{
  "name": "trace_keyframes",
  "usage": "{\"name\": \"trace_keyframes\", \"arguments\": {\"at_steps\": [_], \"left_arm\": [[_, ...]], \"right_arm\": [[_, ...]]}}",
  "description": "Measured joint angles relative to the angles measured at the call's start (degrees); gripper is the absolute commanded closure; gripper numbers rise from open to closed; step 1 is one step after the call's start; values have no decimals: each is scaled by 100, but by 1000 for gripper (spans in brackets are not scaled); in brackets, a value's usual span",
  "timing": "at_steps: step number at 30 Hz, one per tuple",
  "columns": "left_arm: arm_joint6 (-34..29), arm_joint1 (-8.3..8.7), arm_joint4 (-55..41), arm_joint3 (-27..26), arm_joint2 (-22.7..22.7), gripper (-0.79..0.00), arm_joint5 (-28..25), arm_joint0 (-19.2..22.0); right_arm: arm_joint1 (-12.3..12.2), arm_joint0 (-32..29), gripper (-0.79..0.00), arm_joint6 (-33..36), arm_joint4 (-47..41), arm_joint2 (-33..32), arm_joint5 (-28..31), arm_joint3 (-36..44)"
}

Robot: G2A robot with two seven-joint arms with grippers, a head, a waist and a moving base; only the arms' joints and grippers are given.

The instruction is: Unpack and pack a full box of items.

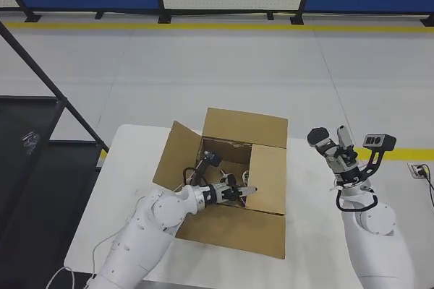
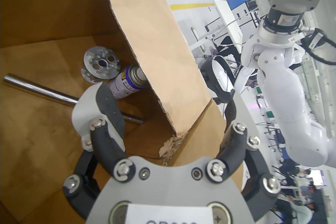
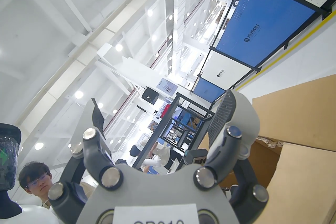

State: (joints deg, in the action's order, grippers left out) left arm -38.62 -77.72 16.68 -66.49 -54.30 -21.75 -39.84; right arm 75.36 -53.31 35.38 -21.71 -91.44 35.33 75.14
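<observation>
An open cardboard box (image 1: 246,126) stands on the white table (image 1: 130,180), flaps spread out. My left gripper (image 1: 243,192) is at its rim, by the wall on the right arm's side. In the left wrist view that gripper (image 2: 165,101) is open. One finger (image 2: 105,104) is inside the box and the other is beyond a cardboard flap (image 2: 157,51). On the box floor lie a metal rod (image 2: 39,89), a flanged metal disc (image 2: 101,63) and a spray can (image 2: 126,82). My right gripper (image 1: 330,137) is raised beside the box, pointing up, open and empty (image 3: 162,107).
A black metal frame (image 1: 29,144) stands off the table's left side. A cable and socket (image 1: 418,172) lie on the floor at the far right. The box edge (image 3: 302,109) shows near the right gripper. The right arm (image 2: 283,78) stands upright just outside the box.
</observation>
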Motion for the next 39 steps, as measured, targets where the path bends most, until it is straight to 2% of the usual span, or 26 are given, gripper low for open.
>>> {"name": "trace_keyframes", "arguments": {"at_steps": [8,20,28,33,39], "left_arm": [[-137,-262,-531,857,476,-785,-148,565],[-459,-465,-1647,1444,583,-785,-820,783],[-614,-453,-1997,1299,420,-785,-1083,774],[-581,-459,-1970,1062,410,-785,-1034,759],[-376,-542,-1891,854,539,-785,-959,867]], "right_arm": [[-51,-141,-785,23,-122,-82,39,34],[-97,-208,-785,2,-210,-43,74,49],[-124,-227,-785,20,-301,-17,119,44],[-141,-221,-785,27,-368,-8,172,42],[-166,-298,-785,-13,-534,-98,338,76]]}}
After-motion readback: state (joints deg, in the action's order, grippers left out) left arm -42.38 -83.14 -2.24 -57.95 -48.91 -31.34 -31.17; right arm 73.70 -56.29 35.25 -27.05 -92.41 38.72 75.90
